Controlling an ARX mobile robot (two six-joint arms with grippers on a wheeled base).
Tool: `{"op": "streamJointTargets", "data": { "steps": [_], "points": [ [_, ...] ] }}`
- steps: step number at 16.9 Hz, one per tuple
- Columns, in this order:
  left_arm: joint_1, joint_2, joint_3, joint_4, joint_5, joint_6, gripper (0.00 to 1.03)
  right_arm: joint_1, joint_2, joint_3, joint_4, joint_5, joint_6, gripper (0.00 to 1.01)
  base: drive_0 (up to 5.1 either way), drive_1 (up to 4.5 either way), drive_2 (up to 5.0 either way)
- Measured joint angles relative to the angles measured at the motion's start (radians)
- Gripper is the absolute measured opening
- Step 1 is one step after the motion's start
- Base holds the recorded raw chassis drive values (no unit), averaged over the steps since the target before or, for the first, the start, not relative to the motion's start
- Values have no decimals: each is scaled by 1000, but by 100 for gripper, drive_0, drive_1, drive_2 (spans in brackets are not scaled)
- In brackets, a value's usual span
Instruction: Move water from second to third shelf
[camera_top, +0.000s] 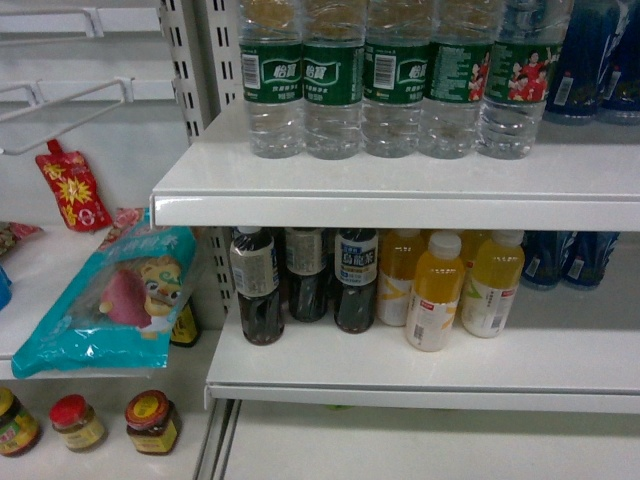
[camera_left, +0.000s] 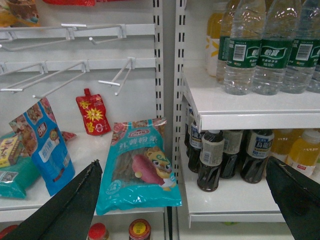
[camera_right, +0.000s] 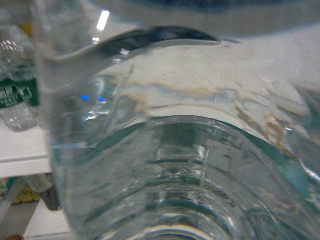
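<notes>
Filling our right camera is a water bottle (camera_right: 170, 150); that grip is hidden. Our left gripper (camera_left: 182, 200) hangs open.

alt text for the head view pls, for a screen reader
Five water bottles with dark green labels stand in a row on a white upper shelf. On the shelf below stand dark drink bottles and yellow juice bottles, with blue-labelled bottles at the right. To the left a teal snack bag leans above small jars; no gripper shows.
</notes>
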Motion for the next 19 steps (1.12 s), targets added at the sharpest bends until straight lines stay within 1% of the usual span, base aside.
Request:
{"op": "streamJointTargets", "data": {
  "steps": [1, 2, 3, 4, 6, 7, 8, 9, 13, 14, 15, 19],
  "points": [
    [0, 0, 0, 0, 0, 0, 98, -4, 10, -29, 121, -21, -21, 43, 0, 0, 0],
    [0, 0, 0, -1, 1, 0, 98, -7, 45, -24, 194, -32, -45, 43, 0, 0, 0],
    [0, 0, 0, 0, 0, 0, 98, -6, 93, 1, 237, -52, -57, 43, 0, 0, 0],
    [0, 0, 0, 0, 0, 0, 98, 8, 166, 37, 283, -77, -67, 43, 0, 0, 0],
    [0, 0, 0, 0, 0, 0, 98, 35, 300, 101, 354, -142, -71, 43, 0, 0, 0],
    [0, 0, 0, 0, 0, 0, 98, 55, 463, 177, 392, -203, -63, 43, 0, 0, 0],
    [0, 0, 0, 0, 0, 0, 98, 74, 735, 309, 428, -257, -53, 43, 0, 0, 0],
    [0, 0, 0, 0, 0, 0, 98, 93, 911, 454, 430, -272, -68, 43, 0, 0, 0],
    [0, 0, 0, 0, 0, 0, 98, 104, 1032, 595, 406, -296, -97, 43, 0, 0, 0],
    [0, 0, 0, 0, 0, 0, 98, 105, 1071, 640, 394, -312, -102, 43, 0, 0, 0],
    [0, 0, 0, 0, 0, 0, 98, 105, 1112, 691, 372, -317, -105, 43, 0, 0, 0],
    [0, 0, 0, 0, 0, 0, 98, 105, 1221, 822, 335, -326, -105, 43, 0, 0, 0]
  ]
}}
